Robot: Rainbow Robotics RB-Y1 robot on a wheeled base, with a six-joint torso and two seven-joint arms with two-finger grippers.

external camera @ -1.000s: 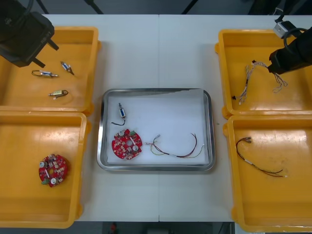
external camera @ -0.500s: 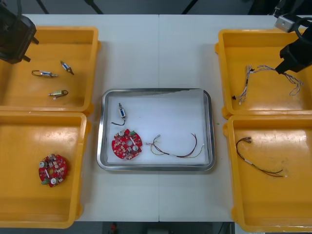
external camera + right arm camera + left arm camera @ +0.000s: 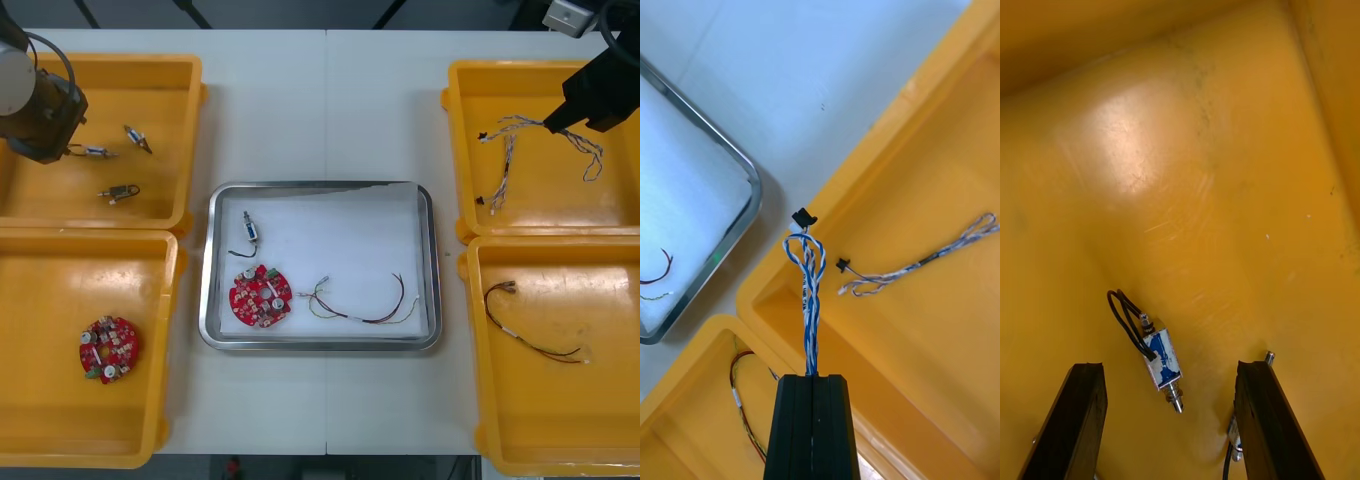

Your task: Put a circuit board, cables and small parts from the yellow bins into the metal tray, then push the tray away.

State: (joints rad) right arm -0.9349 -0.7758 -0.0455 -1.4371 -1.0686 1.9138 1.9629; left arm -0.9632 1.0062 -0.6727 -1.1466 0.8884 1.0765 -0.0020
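Table (image 3: 320,100) | right pincer (image 3: 812,379) clamps cable (image 3: 811,300) | left pincer (image 3: 1169,366) spread above small metal part (image 3: 1163,358)

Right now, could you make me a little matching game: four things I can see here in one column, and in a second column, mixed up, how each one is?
Things:
1. right hand
2. left hand
3. metal tray
4. near left yellow bin

States:
A. holds one circuit board alone
B. open over a small metal part
C. shut on a twisted blue and white cable
D. white inside, with a shiny rim

Pairs: 1-C, 2-B, 3-D, 4-A
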